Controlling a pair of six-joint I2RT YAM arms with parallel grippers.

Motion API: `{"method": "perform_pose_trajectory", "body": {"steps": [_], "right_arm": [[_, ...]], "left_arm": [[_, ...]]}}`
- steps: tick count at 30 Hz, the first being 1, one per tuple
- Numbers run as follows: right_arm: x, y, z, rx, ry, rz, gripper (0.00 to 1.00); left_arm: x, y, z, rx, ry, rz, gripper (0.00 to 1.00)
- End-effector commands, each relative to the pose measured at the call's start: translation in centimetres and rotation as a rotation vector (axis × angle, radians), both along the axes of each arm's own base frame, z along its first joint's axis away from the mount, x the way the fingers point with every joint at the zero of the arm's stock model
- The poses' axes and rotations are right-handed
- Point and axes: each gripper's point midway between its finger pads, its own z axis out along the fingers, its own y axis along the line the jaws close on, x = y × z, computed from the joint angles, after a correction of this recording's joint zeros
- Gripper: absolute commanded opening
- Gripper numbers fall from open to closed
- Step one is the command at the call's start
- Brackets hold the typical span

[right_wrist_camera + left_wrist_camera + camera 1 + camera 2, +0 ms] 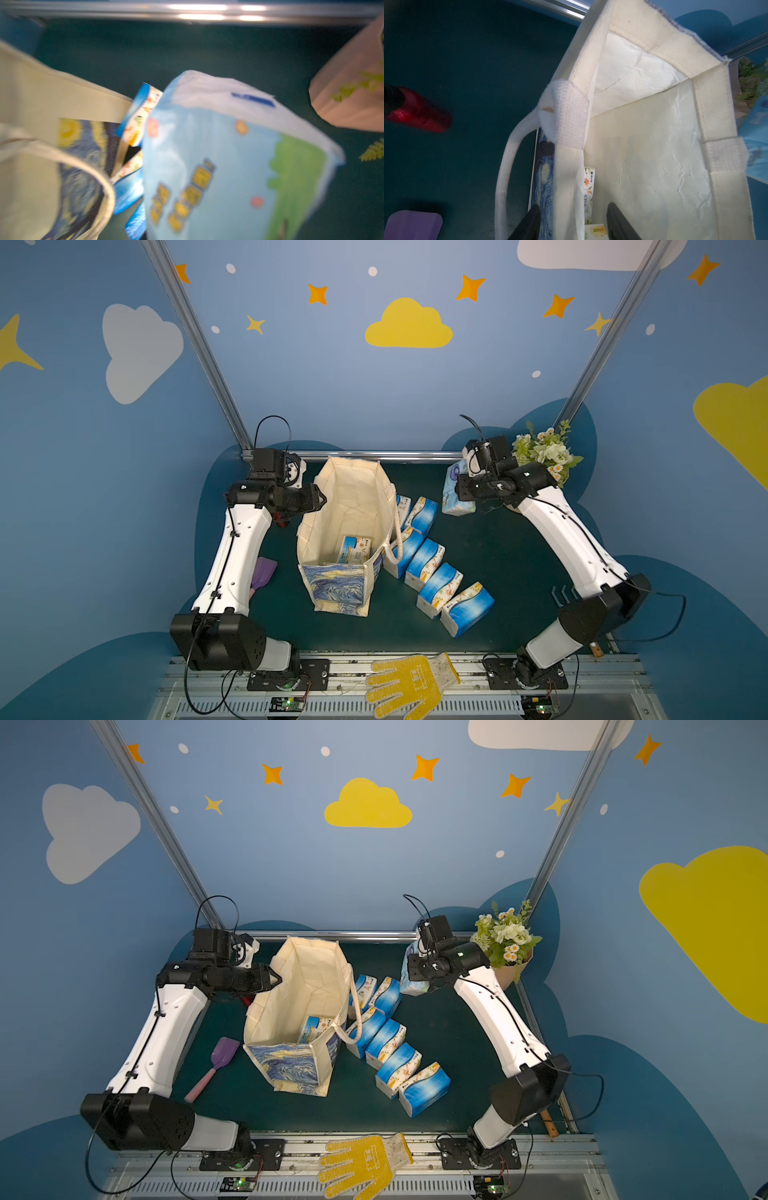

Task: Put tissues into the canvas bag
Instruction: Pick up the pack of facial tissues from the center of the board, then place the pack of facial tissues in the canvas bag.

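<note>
The dark green table is taking up the whole floor of the cell, and the canvas bag is standing upright left of its middle, mouth gaping, with the blue-yellow swirl print facing the near side. The left gripper is straddling the rim of the bag's left wall toward the far end. Its jaws are open, with 1 finger sitting outside the cloth and 1 inside. Just right of the bag, 6 blue-and-white tissue packs are lying in a slanted row running from far to near, with the bag's strap drooping over them. A bouquet is sitting at the far right corner, and a yellow glove is lying on the near rail. The right gripper is reaching in at the far right, jaws clamped on the pale teal pack. I cannot tell whether it is hanging clear of the table. 2 more packs are resting inside the bag at its near end. A purple spatula is lying left of the bag, and a small red object is lying under the left wrist.
</note>
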Motion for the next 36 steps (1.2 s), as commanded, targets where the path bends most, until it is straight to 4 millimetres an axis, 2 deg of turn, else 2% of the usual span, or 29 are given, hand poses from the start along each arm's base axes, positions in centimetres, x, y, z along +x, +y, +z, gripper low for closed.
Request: {"method": "perform_pose_trajectory", "body": {"steps": [1,5,9,12,16,20,23,26,27,29,30,35,36], "right_arm": [[-4.1,4.4,5.9,0.137,-0.106,0.223,0.11],[-7.4,9.5,10.1,0.273,-0.173,0.402,0.13],[-9.4,14.6,10.7,0.336,-0.157,0.554,0.14],[-9.5,17.8,8.9,0.302,-0.106,0.605,0.15],[-8.8,20.8,4.9,0.202,-0.021,0.621,0.15],[-8.1,22.8,1.5,0.133,0.046,0.619,0.16],[-7.6,23.8,-0.4,0.091,0.076,0.611,0.20],[-7.3,24.2,-2.2,0.057,0.109,0.606,0.27],[-7.3,24.4,-2.8,0.050,0.120,0.609,0.29],[-7.3,24.6,-3.6,0.044,0.137,0.615,0.30],[-7.2,24.6,-3.9,0.042,0.143,0.618,0.31],[-7.4,25.4,-4.5,0.058,0.159,0.644,0.51],[-7.5,25.5,-4.5,0.062,0.161,0.649,0.58]], "left_arm": [[-0.2,0.7,-0.3,0.031,0.018,0.012,0.03],[0.0,0.9,0.3,0.047,-0.054,0.025,0.04],[0.1,0.4,1.9,-0.001,-0.166,0.035,0.07],[-0.1,-0.2,3.1,-0.043,-0.230,0.026,0.07],[-0.4,0.4,4.4,-0.022,-0.304,0.064,0.04],[-0.4,1.0,5.2,-0.009,-0.323,0.089,0.04],[-0.3,1.4,5.3,-0.017,-0.277,0.117,0.05],[-0.8,1.3,6.5,-0.026,-0.285,0.114,0.04],[-1.0,1.2,7.1,-0.032,-0.295,0.107,0.06],[-1.6,0.7,8.3,-0.056,-0.329,0.080,0.23],[-1.9,0.3,8.8,-0.073,-0.346,0.061,0.27],[-3.0,-1.1,10.7,-0.144,-0.441,-0.002,0.61],[-3.1,-1.2,11.0,-0.148,-0.458,-0.002,0.68]]}}
